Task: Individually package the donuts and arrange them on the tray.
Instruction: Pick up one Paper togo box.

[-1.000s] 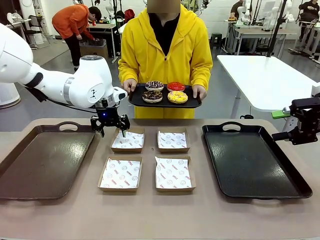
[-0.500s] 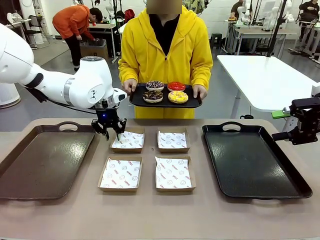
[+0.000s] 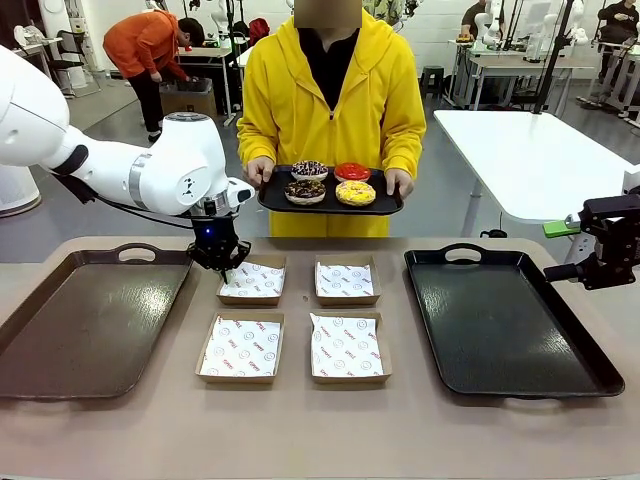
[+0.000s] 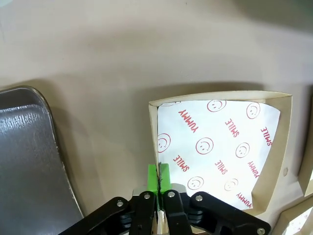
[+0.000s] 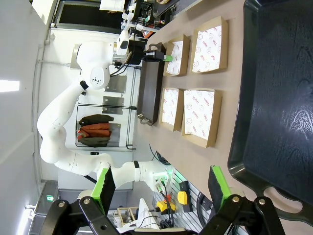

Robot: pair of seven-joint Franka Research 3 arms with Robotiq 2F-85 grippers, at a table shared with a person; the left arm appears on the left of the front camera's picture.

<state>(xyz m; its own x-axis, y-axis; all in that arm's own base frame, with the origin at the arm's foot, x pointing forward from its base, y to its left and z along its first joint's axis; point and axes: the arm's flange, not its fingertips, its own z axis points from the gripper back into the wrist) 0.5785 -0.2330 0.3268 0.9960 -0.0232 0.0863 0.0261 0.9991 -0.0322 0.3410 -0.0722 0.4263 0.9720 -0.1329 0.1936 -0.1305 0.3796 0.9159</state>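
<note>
Your left hand [image 4: 158,172] is pinched shut on the wall of one lined paper box [image 4: 215,147], while all four donuts [image 3: 305,190] wait unpacked on the person's tray [image 3: 390,208].

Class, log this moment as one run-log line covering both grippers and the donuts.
left gripper: shut on far-left box rim | right gripper: open, empty | donuts: four, on person's tray

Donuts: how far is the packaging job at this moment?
Done: four lined boxes sit on the table. In hand: the left gripper is shut on the wall of the far-left box. Left: all four donuts lie on the person's tray; none is boxed.
</note>
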